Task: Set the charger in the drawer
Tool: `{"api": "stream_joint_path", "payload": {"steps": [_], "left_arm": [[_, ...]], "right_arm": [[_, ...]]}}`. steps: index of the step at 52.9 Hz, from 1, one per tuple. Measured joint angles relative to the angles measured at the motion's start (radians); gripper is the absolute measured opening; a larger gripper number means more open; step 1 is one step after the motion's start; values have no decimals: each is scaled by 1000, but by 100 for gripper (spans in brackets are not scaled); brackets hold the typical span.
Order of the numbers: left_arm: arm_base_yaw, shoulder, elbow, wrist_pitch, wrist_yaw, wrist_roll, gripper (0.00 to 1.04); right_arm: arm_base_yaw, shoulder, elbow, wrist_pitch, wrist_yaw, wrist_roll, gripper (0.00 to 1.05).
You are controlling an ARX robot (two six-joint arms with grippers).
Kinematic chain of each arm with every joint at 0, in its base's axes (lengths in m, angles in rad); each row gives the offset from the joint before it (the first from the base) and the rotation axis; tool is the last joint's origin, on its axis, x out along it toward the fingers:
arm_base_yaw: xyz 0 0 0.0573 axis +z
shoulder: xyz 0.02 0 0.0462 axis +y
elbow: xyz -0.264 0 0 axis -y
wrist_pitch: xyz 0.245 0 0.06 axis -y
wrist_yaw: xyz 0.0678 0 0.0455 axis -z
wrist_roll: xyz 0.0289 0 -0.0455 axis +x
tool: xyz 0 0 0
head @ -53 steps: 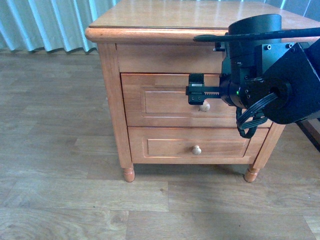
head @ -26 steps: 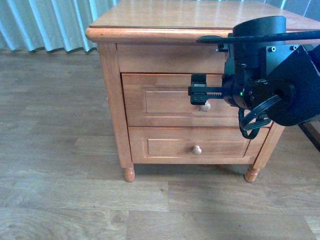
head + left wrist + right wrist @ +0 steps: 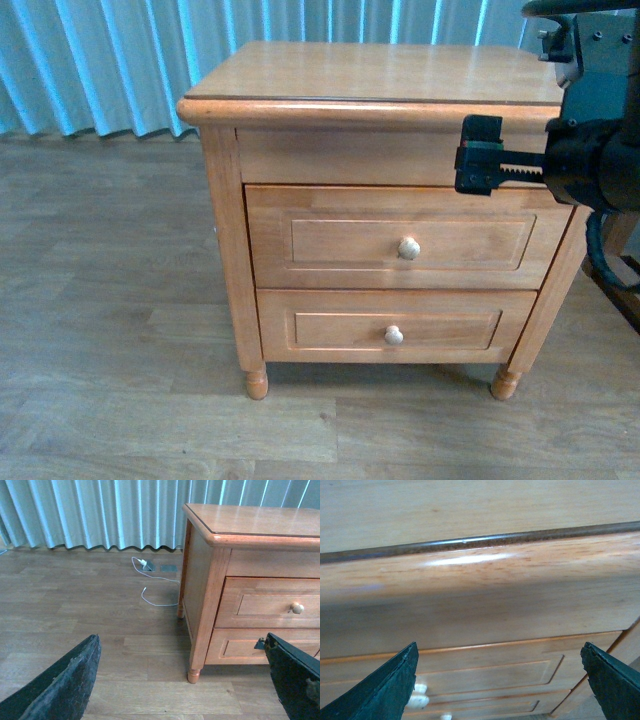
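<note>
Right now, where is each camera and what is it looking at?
Front view: on the body, facing the nightstand; right gripper shows.
Left wrist view: low, facing nightstand and a white cable on the floor; fingertips show.
Right wrist view: close under the nightstand's top edge; fingertips show.
All share the upper drawer.

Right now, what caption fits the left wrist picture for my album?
Open fingers frame a wooden nightstand with both drawers closed, and a white cable on the floor.
</note>
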Motion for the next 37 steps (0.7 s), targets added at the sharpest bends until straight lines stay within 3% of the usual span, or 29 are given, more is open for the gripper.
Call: {"api": "stream_joint_path", "payload": {"steps": [10,26,37], "left_arm": [[0,0,0,0,0,0,99],[0,0,0,0,0,0,99],[0,0,0,0,0,0,99]], "right_arm": [[-9,-249,-128,-129,-87,-10,97],[-18,-842,-359,-473,-156,-13,97],[-71,-1210,-470,-717,-195,5,97]]}}
